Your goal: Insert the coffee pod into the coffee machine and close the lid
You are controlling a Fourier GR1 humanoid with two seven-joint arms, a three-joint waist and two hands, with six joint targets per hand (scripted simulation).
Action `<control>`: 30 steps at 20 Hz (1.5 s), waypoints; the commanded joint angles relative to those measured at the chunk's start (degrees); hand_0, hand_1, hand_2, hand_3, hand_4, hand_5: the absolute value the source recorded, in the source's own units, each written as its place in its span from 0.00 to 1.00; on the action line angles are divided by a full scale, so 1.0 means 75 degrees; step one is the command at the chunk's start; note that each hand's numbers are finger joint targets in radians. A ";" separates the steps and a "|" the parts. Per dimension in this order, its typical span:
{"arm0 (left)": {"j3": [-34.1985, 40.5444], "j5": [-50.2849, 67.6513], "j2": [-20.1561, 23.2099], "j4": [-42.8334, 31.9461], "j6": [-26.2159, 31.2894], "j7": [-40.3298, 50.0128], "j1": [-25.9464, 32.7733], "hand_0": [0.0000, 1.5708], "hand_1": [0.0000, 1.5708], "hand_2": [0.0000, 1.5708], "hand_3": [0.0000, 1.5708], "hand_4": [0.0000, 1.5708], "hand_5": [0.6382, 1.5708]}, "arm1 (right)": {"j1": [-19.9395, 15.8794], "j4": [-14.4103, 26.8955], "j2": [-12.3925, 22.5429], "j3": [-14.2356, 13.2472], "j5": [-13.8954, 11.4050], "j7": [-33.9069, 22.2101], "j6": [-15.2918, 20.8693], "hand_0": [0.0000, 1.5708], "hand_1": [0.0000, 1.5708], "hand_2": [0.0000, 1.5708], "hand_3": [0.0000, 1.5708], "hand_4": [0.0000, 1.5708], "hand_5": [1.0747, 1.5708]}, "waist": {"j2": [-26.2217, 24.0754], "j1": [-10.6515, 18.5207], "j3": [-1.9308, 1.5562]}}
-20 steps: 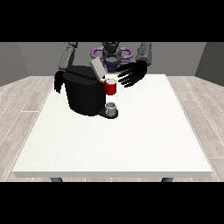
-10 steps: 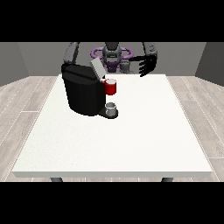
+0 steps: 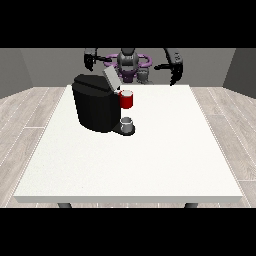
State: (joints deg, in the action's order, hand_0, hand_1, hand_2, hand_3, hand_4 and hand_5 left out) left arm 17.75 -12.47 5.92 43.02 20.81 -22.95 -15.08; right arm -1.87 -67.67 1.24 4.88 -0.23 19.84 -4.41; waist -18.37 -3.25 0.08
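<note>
The black coffee machine point(image 3: 96, 107) stands on the white table point(image 3: 150, 160), left of the middle. Its grey lid point(image 3: 110, 78) is tilted up and open. A red thing at the machine point(image 3: 126, 99) sits at its front right, and below it a small grey thing point(image 3: 127, 123) rests on the machine's base. The hand at the view's left point(image 3: 90, 61) is raised behind the machine, apart from it. The hand at the view's right point(image 3: 175, 73) hangs above the table's far edge with its fingers pointing down and relaxed, holding nothing.
The robot's torso point(image 3: 129, 64) stands behind the table's far edge. Wide white tabletop lies in front of and to the right of the machine. Wooden floor surrounds the table.
Both hands have drawn back from the machine and risen towards the robot's shoulders. The hand at the view's right has swung out to the right, and the lid still shows tilted up.
</note>
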 commanded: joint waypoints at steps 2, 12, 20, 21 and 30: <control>0.0129 0.0176 0.0330 0.0019 0.0349 0.0167 0.0833 0.00 0.00 0.00 0.00 0.22 1.00 | 0.0096 -0.1524 -0.0019 0.0608 -0.0249 -0.0884 0.0075 0.00 0.00 0.00 0.00 0.13 1.00 | -0.0854 -0.0258 -0.0003; 0.0003 0.0854 0.0485 0.1287 0.0868 0.0002 0.0809 0.00 0.00 0.00 0.00 0.08 1.00 | -0.0180 -0.3387 -0.0164 0.1366 -0.0929 -0.1812 0.1413 0.00 0.00 0.00 0.00 0.28 1.00 | 0.0925 0.0366 -0.0011; -0.0719 0.0980 -0.0147 0.2316 0.0889 -0.0028 0.1175 0.00 0.00 0.00 0.00 0.13 1.00 | -0.1552 -0.2755 -0.0164 0.0870 -0.1597 -0.2312 0.2108 0.00 0.00 0.00 0.00 0.17 1.00 | 0.1630 0.1079 -0.0012; -0.0578 0.0998 0.0014 0.2354 0.0684 -0.0277 0.1013 0.00 0.00 0.00 0.00 0.13 1.00 | -0.1967 -0.2795 0.0220 0.0133 -0.1055 -0.2154 0.1467 0.00 0.00 0.00 0.00 0.13 1.00 | 0.1954 0.0979 -0.0012; -0.1083 0.0989 -0.0083 0.3552 0.0675 -0.0335 0.1567 0.00 0.00 0.00 0.00 0.24 1.00 | -0.2937 -0.1443 0.0079 -0.0559 -0.1171 -0.1840 0.1884 0.00 0.00 0.00 0.00 0.22 1.00 | 0.2387 0.1378 -0.0013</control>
State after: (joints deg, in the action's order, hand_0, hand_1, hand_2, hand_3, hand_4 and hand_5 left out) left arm 10.08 -6.26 4.68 65.90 25.22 -26.18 -4.41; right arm -21.24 -81.81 1.03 4.48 -10.87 4.28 10.41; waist -1.81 6.37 0.00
